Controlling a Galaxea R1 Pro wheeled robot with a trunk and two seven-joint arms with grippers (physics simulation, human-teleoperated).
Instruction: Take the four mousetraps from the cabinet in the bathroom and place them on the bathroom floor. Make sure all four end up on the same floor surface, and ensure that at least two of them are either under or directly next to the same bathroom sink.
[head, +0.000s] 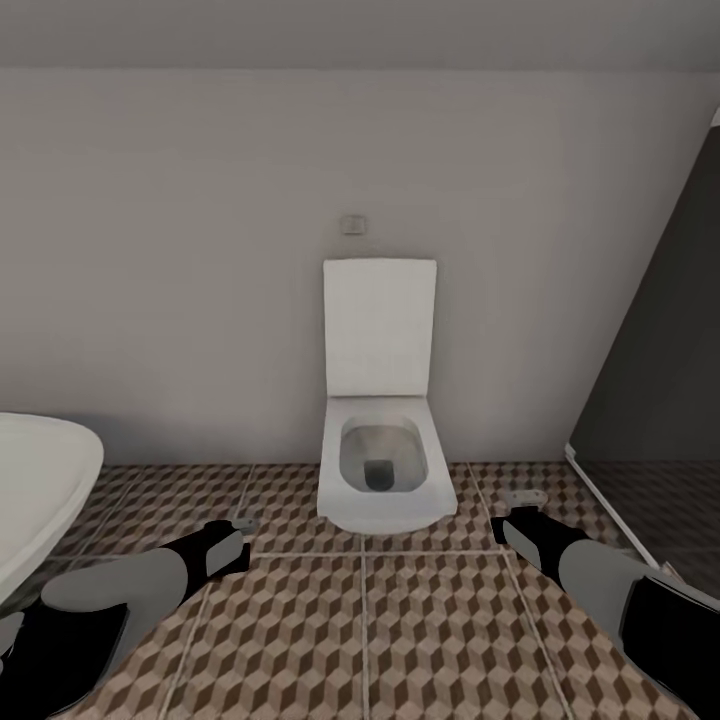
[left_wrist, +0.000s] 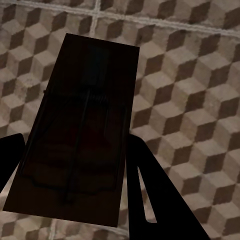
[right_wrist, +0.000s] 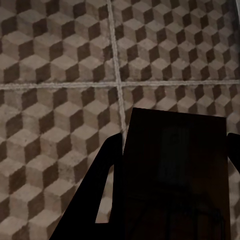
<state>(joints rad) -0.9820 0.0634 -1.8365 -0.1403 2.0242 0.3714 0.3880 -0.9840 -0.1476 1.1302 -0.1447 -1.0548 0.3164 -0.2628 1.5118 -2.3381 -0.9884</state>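
Grippers come first, low in the head view. The left gripper (head: 240, 528) reaches forward from the lower left, the right gripper (head: 520, 500) from the lower right, both above the bathroom floor (head: 420, 620) with its brown, beige and cream cube pattern and pale grout lines.

In the left wrist view the left gripper's two dark fingers (left_wrist: 150, 200) are pinched on the sides of a mousetrap (left_wrist: 80, 130): a flat rectangular board, dark in shadow, with a wire spring and bar visible on its face. It hangs above the tiles, its far end near a grout line.

In the right wrist view the right gripper's fingers (right_wrist: 95, 210) press on a second mousetrap (right_wrist: 175, 175), a dark flat board whose far edge lies near a crossing of grout lines on the floor below. Its metal parts are too dark to make out.

At the left edge of the head view, beside the left arm, curves the white rim of the bathroom sink. Farther on, between the two grippers and against the pale wall (head: 180, 250), stands a white toilet (head: 385, 470) with its lid (head: 380, 325) raised. A small square flush plate (head: 352, 224) sits on the wall above the lid. At the right edge stands a dark grey panel (head: 670, 350), its base meeting the tiles.
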